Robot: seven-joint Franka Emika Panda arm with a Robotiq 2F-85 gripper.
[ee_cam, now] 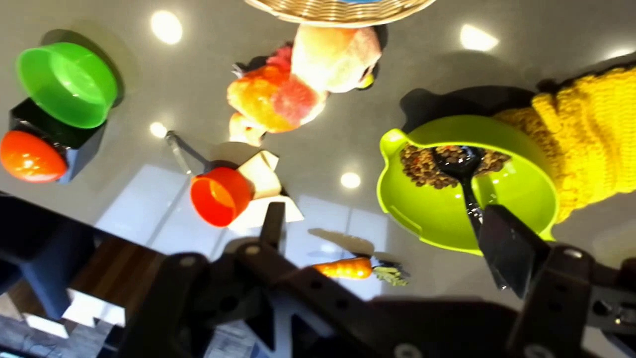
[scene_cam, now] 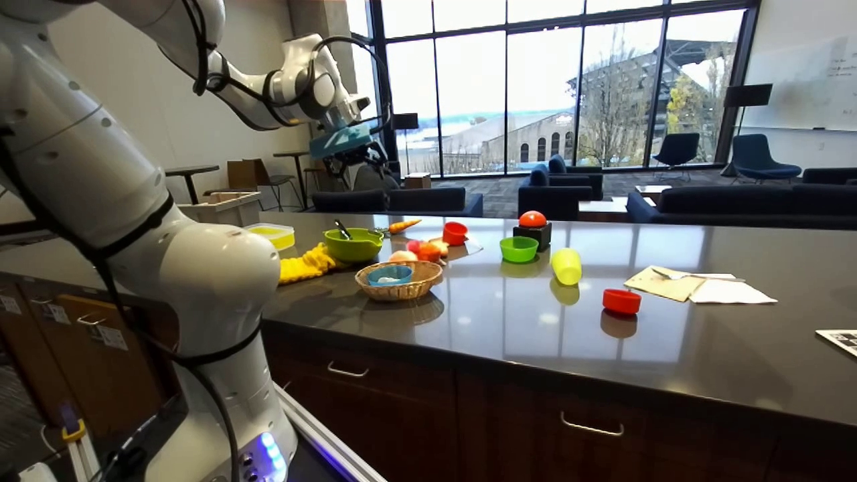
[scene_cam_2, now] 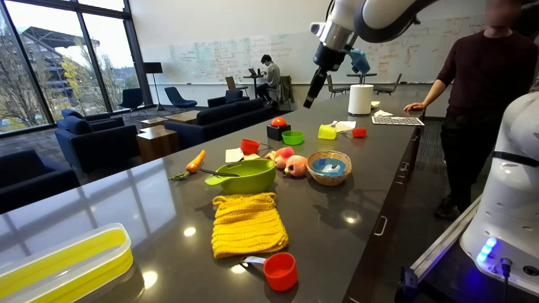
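My gripper (ee_cam: 393,233) is open and empty, raised above the dark countertop. It also shows in both exterior views (scene_cam: 361,167) (scene_cam_2: 313,94). In the wrist view, a lime green bowl (ee_cam: 437,214) holds brown bits and a black spoon (ee_cam: 467,186). One finger overlaps the spoon's handle in that view, with no visible contact. An orange carrot (ee_cam: 350,268) with a green top lies between the fingers in the picture, below on the counter. A red cup (ee_cam: 218,196) with a handle rests by pale paper near the other finger. A pink and orange plush bird (ee_cam: 298,94) lies beyond.
A wicker basket (scene_cam: 428,274) holds a blue bowl (scene_cam: 390,275). A yellow knitted cloth (scene_cam_2: 248,227) touches the lime bowl. A black box with a red dome (scene_cam: 533,231), a green cup (scene_cam: 519,250), a yellow cup (scene_cam: 567,266) and a red measuring cup (scene_cam_2: 281,271) stand on the countertop.
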